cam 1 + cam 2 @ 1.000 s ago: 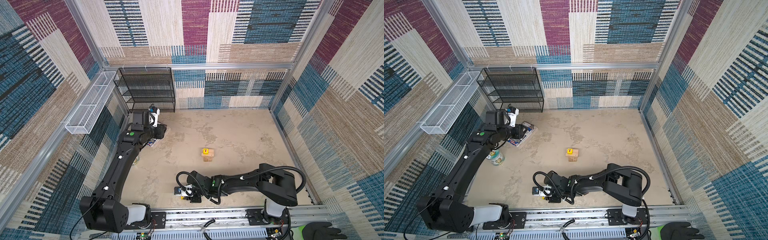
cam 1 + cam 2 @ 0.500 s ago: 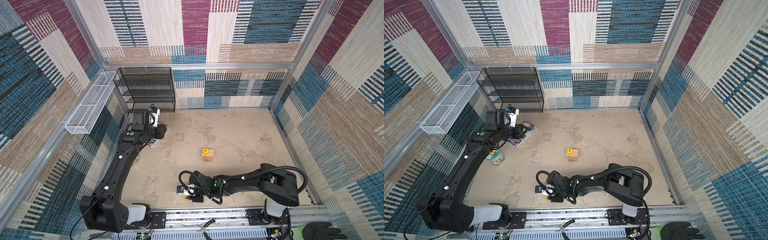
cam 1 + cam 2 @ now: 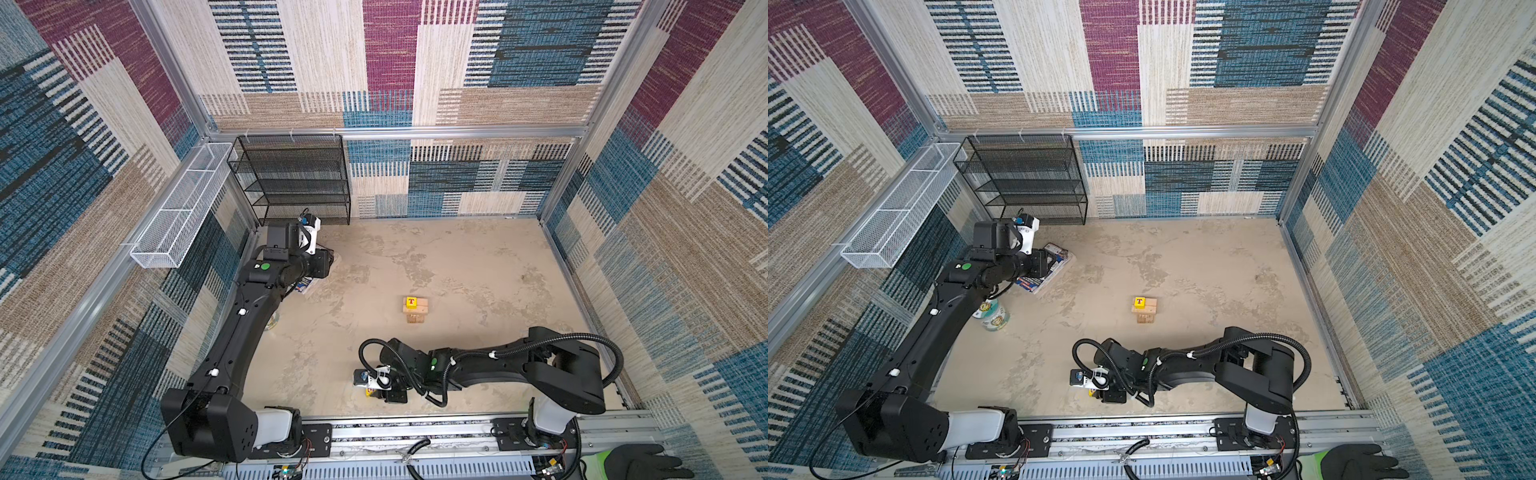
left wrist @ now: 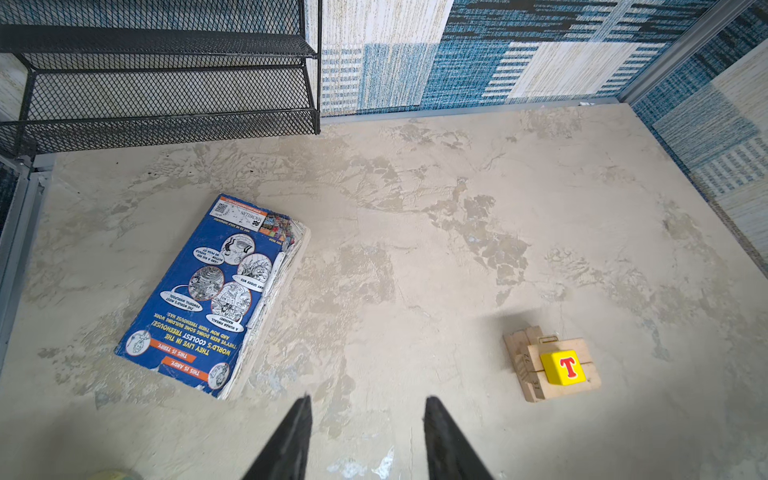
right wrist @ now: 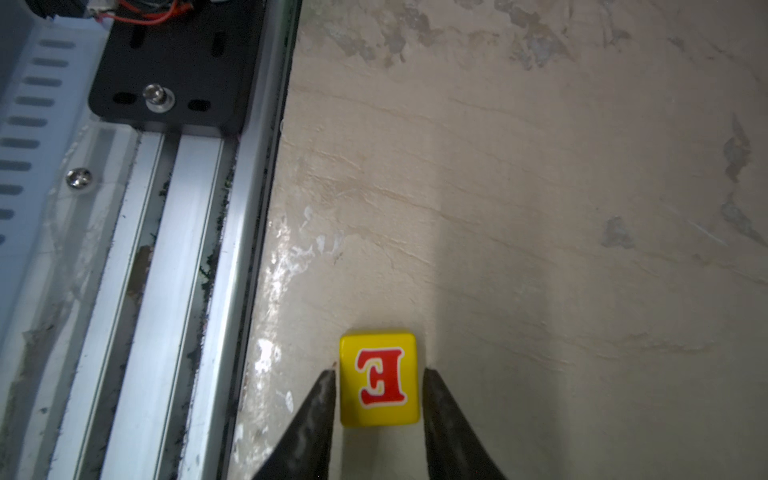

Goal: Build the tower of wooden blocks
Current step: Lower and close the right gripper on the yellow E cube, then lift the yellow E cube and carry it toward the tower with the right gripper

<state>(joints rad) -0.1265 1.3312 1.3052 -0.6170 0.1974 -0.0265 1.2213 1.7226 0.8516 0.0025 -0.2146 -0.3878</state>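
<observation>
The wood block tower (image 3: 415,311) stands mid-floor: pale wooden bars with a yellow T cube (image 3: 411,301) on top, also in the other top view (image 3: 1139,301) and the left wrist view (image 4: 564,368). A yellow E cube (image 5: 378,378) lies on the floor by the front rail, partly hidden under the right wrist in a top view (image 3: 368,392). My right gripper (image 5: 380,372) is open, a finger on each side of the E cube with a thin gap at both. My left gripper (image 4: 368,399) hangs open and empty above the floor at the back left.
A blue book (image 4: 216,299) lies by the left gripper, in front of a black mesh shelf (image 3: 291,178). A white wire basket (image 3: 178,220) hangs on the left wall. A round printed tub (image 3: 992,318) sits under the left arm. The aluminium rail (image 5: 174,249) borders the front.
The right gripper's jaws have parted slightly from the sides of the E cube; the arm has barely shifted. The left arm has not moved.
</observation>
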